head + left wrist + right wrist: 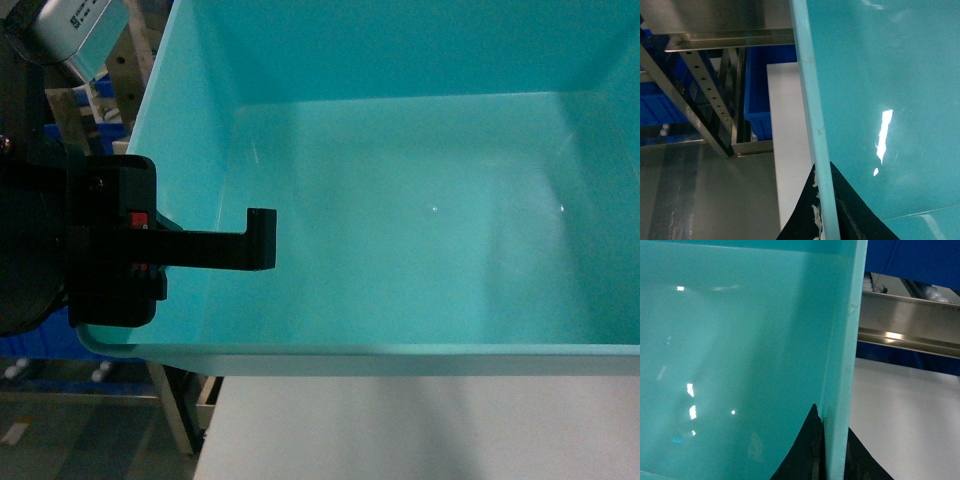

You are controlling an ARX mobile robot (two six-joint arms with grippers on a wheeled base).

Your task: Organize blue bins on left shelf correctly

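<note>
A pale turquoise blue bin point(420, 220) fills the head view, open side towards me and empty. My left gripper point(215, 248) is shut on its left wall, one black finger point(262, 240) hooked inside. In the left wrist view the left gripper point(827, 210) pinches the bin's rim point(810, 100) between two black pads. My right gripper point(835, 455) is likewise shut on the bin's right wall point(845, 340); it is out of the head view. The left shelf's steel rails point(730, 37) lie just beyond the bin.
A royal-blue crate point(760, 95) sits on the rack behind a perforated post point(705, 85). Another steel rail point(905, 325) with a blue crate point(915, 260) above it shows in the right wrist view. A white flat surface point(400, 430) lies under the bin. Grey floor point(700, 200) is below left.
</note>
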